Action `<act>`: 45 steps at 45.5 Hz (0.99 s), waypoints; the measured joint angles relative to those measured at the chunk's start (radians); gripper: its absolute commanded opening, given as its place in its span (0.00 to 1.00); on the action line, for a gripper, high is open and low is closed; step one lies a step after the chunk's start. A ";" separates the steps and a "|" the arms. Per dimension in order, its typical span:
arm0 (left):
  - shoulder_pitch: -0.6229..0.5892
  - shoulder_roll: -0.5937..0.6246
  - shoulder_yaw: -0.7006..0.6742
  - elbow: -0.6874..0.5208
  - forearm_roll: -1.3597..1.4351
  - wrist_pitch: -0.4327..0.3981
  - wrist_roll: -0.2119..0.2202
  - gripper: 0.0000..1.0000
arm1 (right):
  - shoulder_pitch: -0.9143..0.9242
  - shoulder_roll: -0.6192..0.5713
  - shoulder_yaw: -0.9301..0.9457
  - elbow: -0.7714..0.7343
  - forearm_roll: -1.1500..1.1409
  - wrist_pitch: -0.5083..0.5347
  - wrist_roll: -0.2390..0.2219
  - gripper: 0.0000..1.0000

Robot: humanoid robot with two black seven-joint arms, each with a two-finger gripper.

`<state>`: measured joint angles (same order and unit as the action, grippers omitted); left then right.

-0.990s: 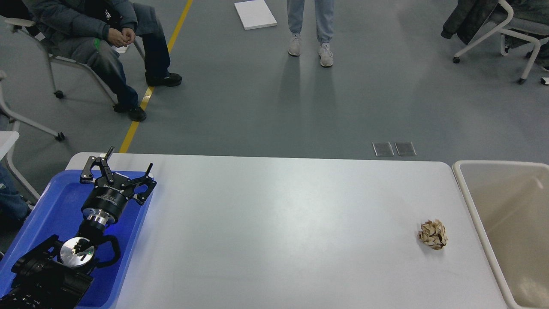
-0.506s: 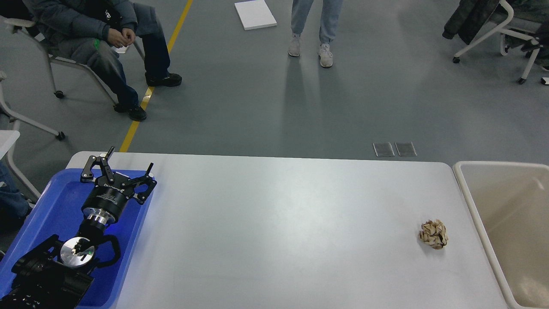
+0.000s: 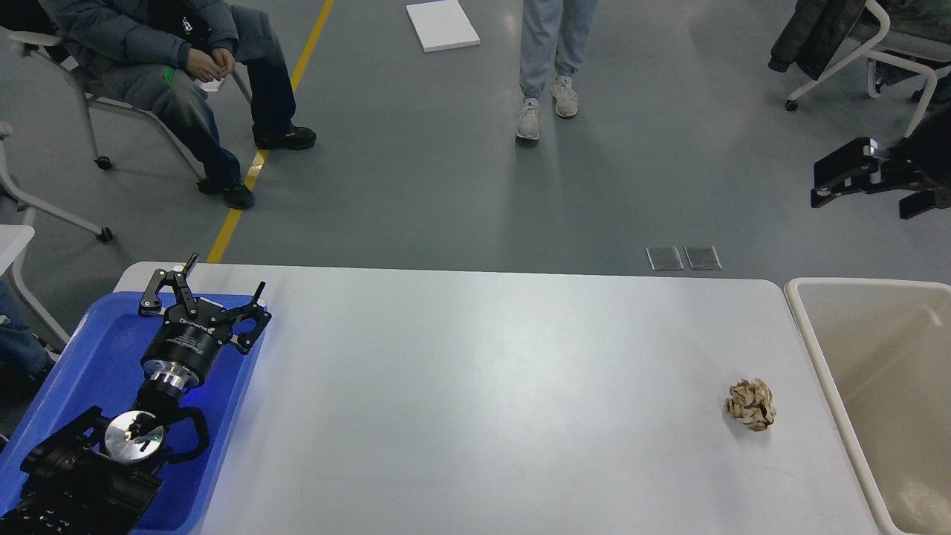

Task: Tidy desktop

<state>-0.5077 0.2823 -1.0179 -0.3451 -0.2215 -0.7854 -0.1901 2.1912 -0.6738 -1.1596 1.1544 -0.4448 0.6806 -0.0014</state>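
Observation:
The desktop [image 3: 483, 386] is a wide light grey-white tabletop. A crumpled brown paper ball [image 3: 751, 405] lies on it near the right end, a short way from the beige bin [image 3: 810, 349]. My left gripper [image 3: 223, 279] is open and empty over the far end of the blue tray [image 3: 89, 349], far from the ball. A dark shape at the right edge, well above the table in the view, looks like my right gripper [image 3: 817, 186]; its fingers cannot be told apart.
The blue tray sits at the desktop's left end and the open beige bin beside its right end. Beyond the table a person [image 3: 178, 67] sits on a chair at the left, and another person [image 3: 546, 67] stands on the grey floor.
The dark right-arm shape has come into view at the right edge. The standing person has stepped to the right. My left gripper and the paper ball have not moved.

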 measured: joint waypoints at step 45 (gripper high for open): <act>0.000 0.000 0.000 0.000 0.000 0.000 0.000 1.00 | -0.047 0.075 -0.059 0.181 0.129 0.103 -0.007 1.00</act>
<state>-0.5077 0.2823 -1.0182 -0.3451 -0.2218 -0.7854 -0.1902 2.1438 -0.5986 -1.2184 1.3358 -0.3158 0.7836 -0.0085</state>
